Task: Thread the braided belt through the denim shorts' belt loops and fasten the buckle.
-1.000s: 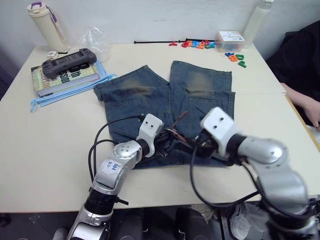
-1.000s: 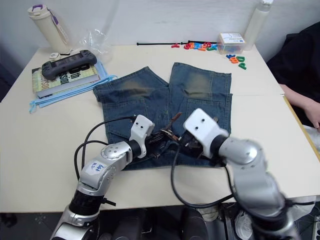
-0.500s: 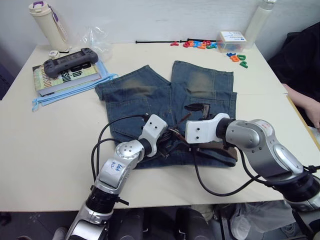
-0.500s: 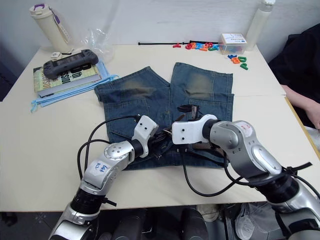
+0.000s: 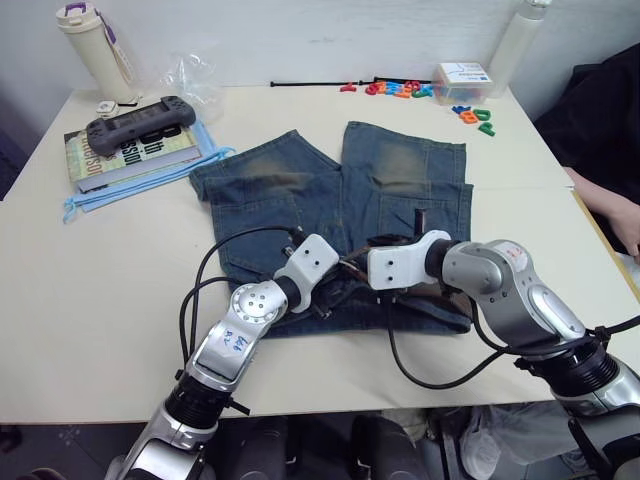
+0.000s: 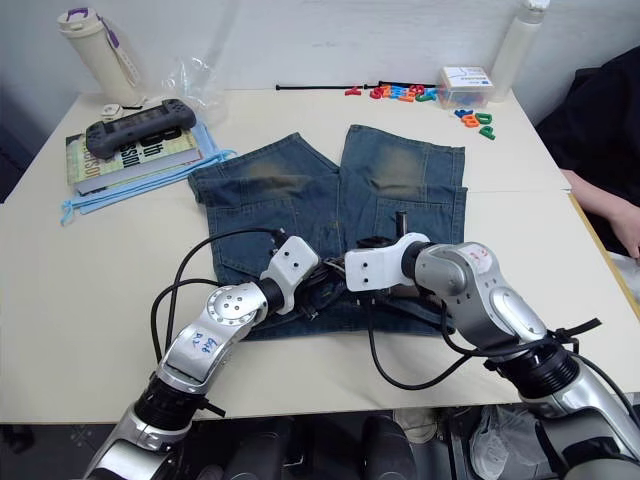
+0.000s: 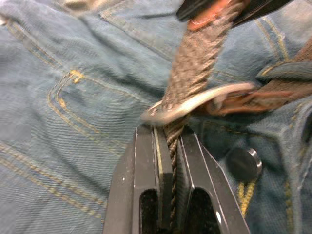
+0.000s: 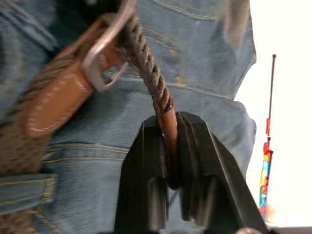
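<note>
Across the pale cream surface (image 5: 100, 290) we see the blue denim shorts (image 5: 300, 200) with faded yellowish-tan patches lying flat, waistband toward us and legs pointing away. On the far left sit a stack of books (image 5: 135, 155) with a dark grey handheld game console (image 5: 137, 118) on top, a cream bottle with a purple strap (image 5: 95, 50) behind them, and coloured plastic letters (image 5: 400, 88) line the far edge near a small box (image 5: 458, 80).

Our left tool (image 7: 168, 141) is clenched on the dark brown braided belt (image 7: 195, 63), pinching the woven strap just below where it passes through the small silver-grey metal buckle (image 7: 195, 101). A round metal shorts button (image 7: 243, 163) lies just beside it. Our right tool (image 8: 168, 129) is clamped on the reddish-brown leather tip of the same belt, just past the buckle frame, whose tan leather tab (image 8: 56, 105) rests on the denim.

From above, both tools meet at the middle of the waistband, close together.
</note>
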Controlling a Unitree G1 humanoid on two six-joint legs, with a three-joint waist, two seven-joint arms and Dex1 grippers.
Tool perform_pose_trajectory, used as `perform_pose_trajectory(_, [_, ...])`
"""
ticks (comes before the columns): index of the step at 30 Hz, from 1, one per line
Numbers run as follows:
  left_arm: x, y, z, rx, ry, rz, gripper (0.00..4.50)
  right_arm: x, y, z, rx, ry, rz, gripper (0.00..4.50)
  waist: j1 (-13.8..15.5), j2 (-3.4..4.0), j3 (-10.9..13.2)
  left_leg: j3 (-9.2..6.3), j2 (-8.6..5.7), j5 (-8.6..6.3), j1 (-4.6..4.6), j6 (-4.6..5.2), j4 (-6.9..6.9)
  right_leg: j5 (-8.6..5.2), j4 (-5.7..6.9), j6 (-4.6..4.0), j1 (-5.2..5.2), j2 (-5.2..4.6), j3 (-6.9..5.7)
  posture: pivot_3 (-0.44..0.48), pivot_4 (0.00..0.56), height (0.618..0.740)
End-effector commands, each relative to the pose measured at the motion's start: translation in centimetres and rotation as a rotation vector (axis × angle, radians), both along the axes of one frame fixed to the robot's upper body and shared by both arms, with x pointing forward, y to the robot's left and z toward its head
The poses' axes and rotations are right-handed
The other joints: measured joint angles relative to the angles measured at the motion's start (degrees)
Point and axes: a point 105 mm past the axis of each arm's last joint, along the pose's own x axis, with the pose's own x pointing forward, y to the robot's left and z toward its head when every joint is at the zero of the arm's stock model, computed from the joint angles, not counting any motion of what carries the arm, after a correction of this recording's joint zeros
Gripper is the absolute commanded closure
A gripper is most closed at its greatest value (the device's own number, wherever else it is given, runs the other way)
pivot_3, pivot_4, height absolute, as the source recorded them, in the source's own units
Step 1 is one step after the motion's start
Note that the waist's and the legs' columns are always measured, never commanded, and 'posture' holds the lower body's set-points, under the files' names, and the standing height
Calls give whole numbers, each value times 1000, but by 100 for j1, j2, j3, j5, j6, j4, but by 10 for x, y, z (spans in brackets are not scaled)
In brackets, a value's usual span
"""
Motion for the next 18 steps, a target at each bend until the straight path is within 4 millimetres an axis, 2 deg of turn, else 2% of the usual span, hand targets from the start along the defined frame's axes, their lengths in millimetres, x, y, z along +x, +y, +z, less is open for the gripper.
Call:
perform_pose_trajectory(1, [-3,-4,8,21,-54,-43,4076,-5,0,19,40,-67,-11,4498,-1,0,0,0,0,0,0,0,0,0,0,0,0,0,0,0,150,717])
perform_pose_trajectory(3, [-7,-6,12,-20,-37,-71,3365,-8,1,16,55,-59,-20,4500,1,0,0,-1,0,0,0,0,0,0,1,0,0,0,0,0,150,717])
perform_pose_trajectory(5, [-14,-6,14,-47,-13,-112,2467,-10,2,15,67,-55,-31,4500,-5,0,0,0,0,0,0,0,1,0,1,0,0,0,0,0,150,717])
perform_pose_trajectory(7, [-30,3,27,-119,9,-197,1484,-11,1,15,88,-58,-52,4500,-23,0,0,0,1,0,0,0,2,0,3,0,0,1,1,0,150,717])
perform_pose_trajectory(8, [-38,10,34,-157,17,-235,1253,-12,0,16,98,-60,-64,4500,-36,1,0,0,4,1,0,-1,1,0,4,0,-1,2,2,0,150,717])
perform_pose_trajectory(9, [-44,15,39,-178,21,-259,1253,-12,-1,16,103,-62,-72,4500,-36,1,0,0,7,1,0,-4,-1,-1,3,-1,-3,4,3,0,150,717])
perform_pose_trajectory(11, [-59,36,51,-275,87,-343,1253,-12,-3,17,122,-73,-95,4500,-37,1,1,-1,10,5,1,-10,0,-2,3,-4,-2,7,3,0,150,717])
perform_pose_trajectory(13, [-66,57,60,-363,166,-391,1253,-13,-4,17,135,-83,-109,4500,-33,4,2,-6,12,8,2,-16,1,-3,8,-6,-2,7,14,0,150,717])
perform_pose_trajectory(16, [-51,97,57,-431,287,-353,1253,-17,-4,18,154,-102,-115,4500,-21,4,2,-11,11,8,7,-19,5,-3,10,-6,4,6,18,0,150,717])
perform_pose_trajectory(18, [-23,113,48,-383,256,-273,1253,-19,-5,20,170,-119,-121,4500,-11,4,2,-12,10,8,7,-24,6,-4,12,-7,2,8,12,0,150,717])
